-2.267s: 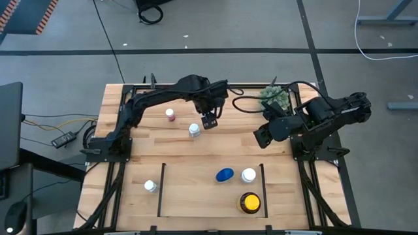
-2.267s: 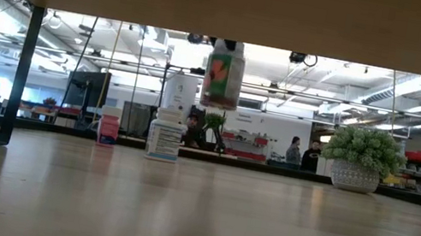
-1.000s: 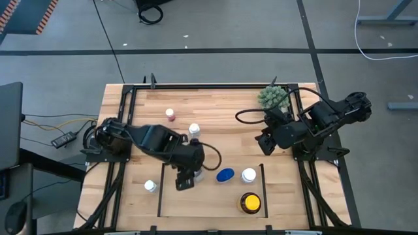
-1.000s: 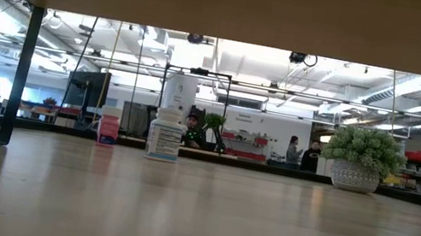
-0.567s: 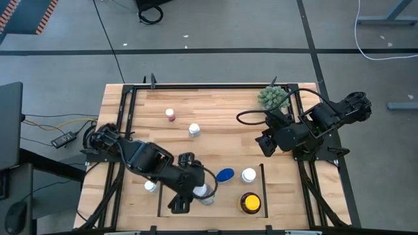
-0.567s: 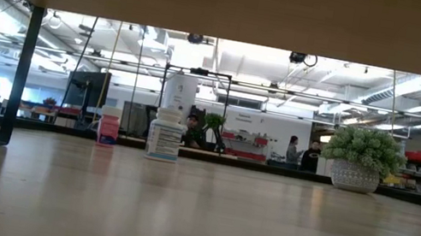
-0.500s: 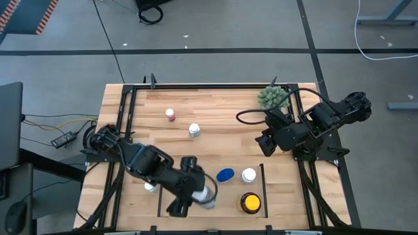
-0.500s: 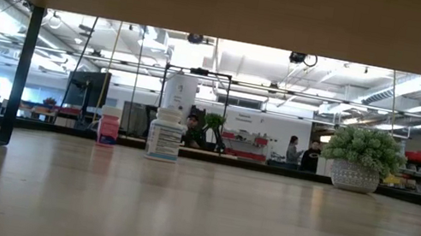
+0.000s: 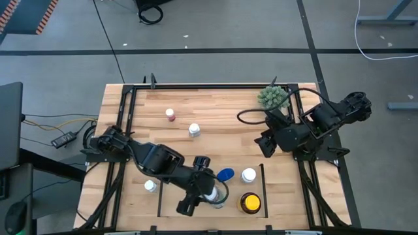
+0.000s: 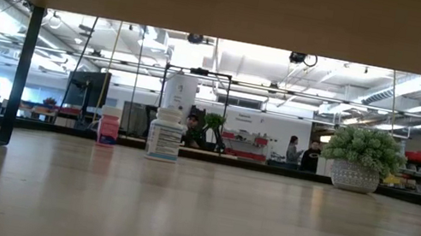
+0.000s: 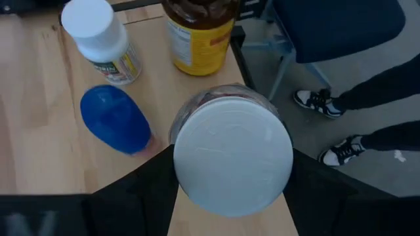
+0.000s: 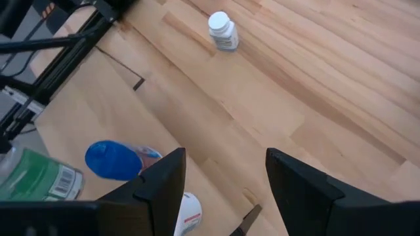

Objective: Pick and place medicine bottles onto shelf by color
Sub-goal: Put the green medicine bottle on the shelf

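My left gripper (image 9: 208, 193) is low over the light wood shelf bay (image 9: 232, 192) and is shut on a white-capped bottle (image 11: 233, 157) with a green label (image 12: 33, 174). Close by stand a blue bottle (image 9: 225, 174), a white-capped bottle (image 9: 248, 175) and a larger amber bottle with a yellow cap (image 9: 249, 203), all on the shelf. Another white-capped bottle (image 9: 151, 186) stands left of the shelf. A reddish bottle (image 9: 170, 114) and a white one (image 9: 194, 130) stand at the far side. My right gripper (image 12: 230, 190) waits open and empty at the right. My left gripper pinches the bottle between its two fingers (image 11: 131, 196), one on each side at the rim of the white cap (image 11: 180, 164). The fingers slant down toward the right. The cap faces back along the fingers, toward the wrist. The cap hides whether the bottle's base touches the shelf.
A spiky green plant (image 9: 274, 98) stands at the far right by the right arm. Thin black bars (image 9: 160, 189) edge the shelf and black frame rails (image 9: 124, 117) run along the table's sides. A person's legs and shoes (image 11: 328, 98) show past the near edge.
My left gripper has carried the bottle toward the table's near edge and then toward the right, into the shelf bay and closer to the blue and amber bottles. It has stayed shut on the bottle.
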Robot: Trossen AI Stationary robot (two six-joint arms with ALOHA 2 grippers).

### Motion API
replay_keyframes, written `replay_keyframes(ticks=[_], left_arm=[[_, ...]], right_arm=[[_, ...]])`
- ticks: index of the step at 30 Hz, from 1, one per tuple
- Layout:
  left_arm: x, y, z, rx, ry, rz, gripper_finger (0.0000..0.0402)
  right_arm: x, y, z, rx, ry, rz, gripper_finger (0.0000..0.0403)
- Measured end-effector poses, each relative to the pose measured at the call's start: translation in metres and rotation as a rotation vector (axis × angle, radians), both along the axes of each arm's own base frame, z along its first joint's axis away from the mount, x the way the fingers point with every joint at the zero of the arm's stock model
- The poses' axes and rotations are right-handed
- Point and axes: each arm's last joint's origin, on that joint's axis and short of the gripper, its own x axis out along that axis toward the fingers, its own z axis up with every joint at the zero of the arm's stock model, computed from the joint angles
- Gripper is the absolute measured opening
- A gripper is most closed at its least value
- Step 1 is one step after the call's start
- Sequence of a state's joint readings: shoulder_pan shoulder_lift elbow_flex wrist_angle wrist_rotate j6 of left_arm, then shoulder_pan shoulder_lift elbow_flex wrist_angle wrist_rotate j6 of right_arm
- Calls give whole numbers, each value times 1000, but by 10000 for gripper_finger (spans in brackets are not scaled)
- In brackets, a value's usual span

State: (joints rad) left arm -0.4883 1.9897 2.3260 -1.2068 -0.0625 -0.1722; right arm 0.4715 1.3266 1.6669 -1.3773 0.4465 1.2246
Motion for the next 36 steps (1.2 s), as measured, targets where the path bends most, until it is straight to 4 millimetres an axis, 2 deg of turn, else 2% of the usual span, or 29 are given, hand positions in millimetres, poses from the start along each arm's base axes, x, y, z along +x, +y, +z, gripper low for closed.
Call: replay_keyframes(ticks=[8, 15, 18, 25, 36], left_arm=[[3, 2, -5, 1, 26, 31, 239], [22, -2, -33, 64, 86, 52, 247], [21, -3, -37, 75, 122, 53, 247], [7, -3, -33, 97, 180, 50, 242], [0, -2, -25, 66, 184, 44, 249]], right_arm=[[-4, 7, 0, -18, 7, 60, 218], [-6, 12, 0, -18, 6, 82, 218], [-7, 14, 0, -18, 6, 92, 218], [-10, 19, 0, -12, 7, 118, 218], [-10, 19, 0, -18, 4, 113, 218]])
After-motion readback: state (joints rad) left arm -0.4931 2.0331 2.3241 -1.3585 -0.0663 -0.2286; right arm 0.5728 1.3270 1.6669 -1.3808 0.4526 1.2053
